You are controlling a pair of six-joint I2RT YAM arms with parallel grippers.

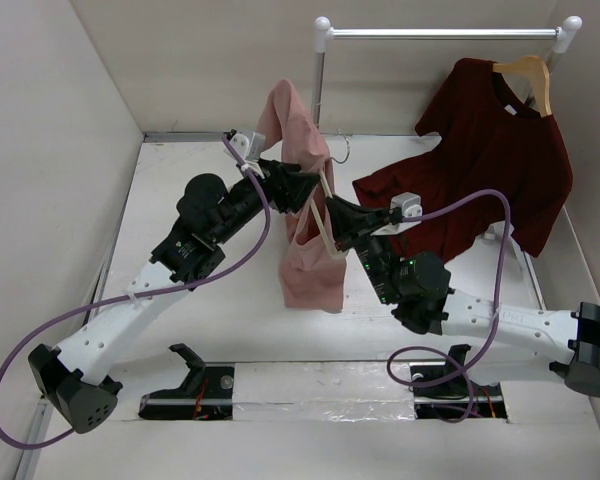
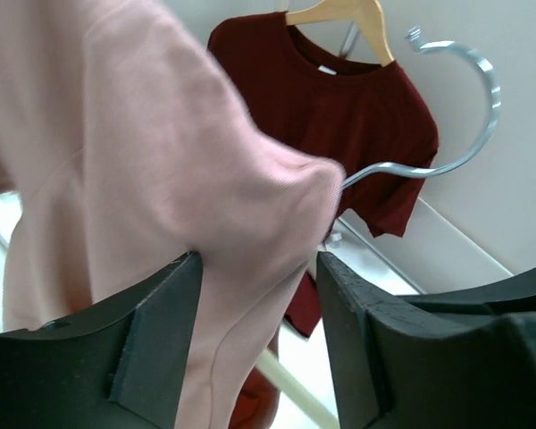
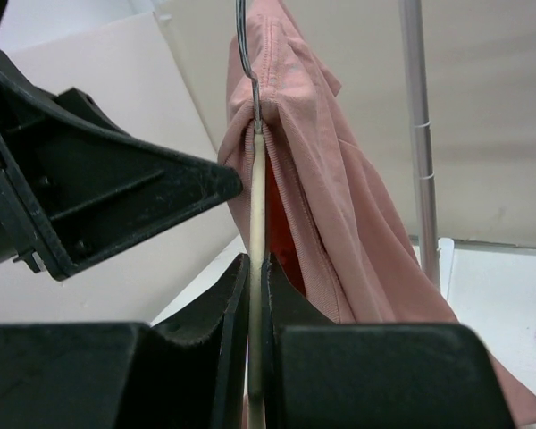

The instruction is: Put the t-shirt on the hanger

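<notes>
The salmon-pink t-shirt (image 1: 310,275) hangs draped over the thin cream hanger (image 1: 326,200), held up in mid-air above the table. My right gripper (image 1: 336,216) is shut on the hanger's cream bar (image 3: 257,206), just below its metal hook (image 3: 246,54), with the t-shirt (image 3: 313,179) falling beside the bar. My left gripper (image 1: 302,185) is at the t-shirt's left side. Its jaws stand about half open (image 2: 259,304), and a fold of the t-shirt (image 2: 161,161) lies loosely between them. The hook (image 2: 482,98) shows beyond the fold.
A dark maroon t-shirt (image 1: 490,150) hangs on a tan wooden hanger (image 1: 530,70) from the white rail (image 1: 440,33) at the back right, its hem resting on the table. The rail's upright pole (image 3: 420,134) stands just behind the pink shirt. White walls enclose the table.
</notes>
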